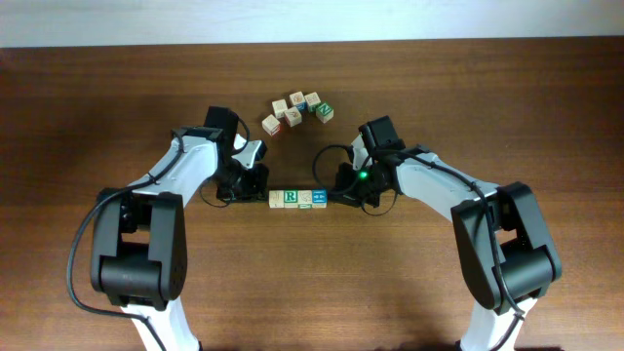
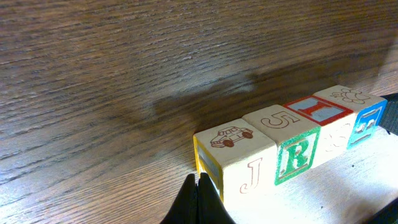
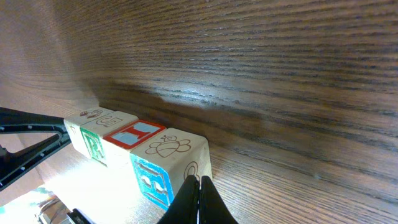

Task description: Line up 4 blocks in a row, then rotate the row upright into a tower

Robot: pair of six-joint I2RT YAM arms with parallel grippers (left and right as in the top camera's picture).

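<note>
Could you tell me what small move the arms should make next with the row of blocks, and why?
Probably pivot the row of four blocks a little, squeezed from both ends: the shut left tool and shut right tool sit at its opposite ends.

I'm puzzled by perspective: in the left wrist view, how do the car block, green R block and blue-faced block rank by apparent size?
1. car block
2. green R block
3. blue-faced block
Nearness to the camera causes this; they are probably equal cubes.
</note>
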